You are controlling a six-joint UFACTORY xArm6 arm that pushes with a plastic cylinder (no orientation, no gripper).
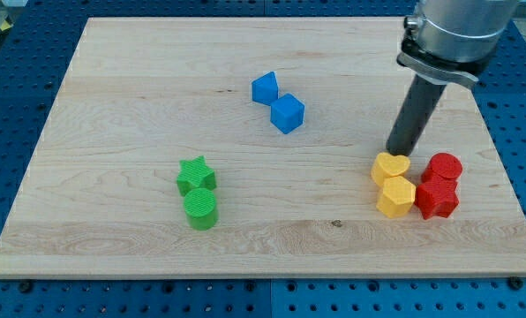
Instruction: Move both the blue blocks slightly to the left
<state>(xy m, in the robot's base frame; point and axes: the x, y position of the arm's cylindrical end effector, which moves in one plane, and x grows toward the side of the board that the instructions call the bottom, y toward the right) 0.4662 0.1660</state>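
Nearest the view's bottom, on the wooden bench (113, 221), a green cylinder (201, 209) stands with a green star (196, 174) touching it just above. Over at the view's right, at about the same depth, sits a tight cluster: a yellow hexagon (395, 196) below a yellow heart (390, 166), and beside them a red star-like block (436, 199) below a red cylinder (444, 166). The yellow pair and the red pair are just beside each other.

My tip (394, 154) rests at the upper edge of the yellow heart, touching it or nearly so; the dark rod rises from there up and to the view's right into the metal arm. There is no hand on this arm, only the rod, so nothing spreads or pinches.

Farther up, near the middle of the bench, lie the two blue blocks: a blue cube (287, 113) and, touching it on its upper left, a blue block (264, 87) with a peaked top. Both are well apart from my tip, off to its left.
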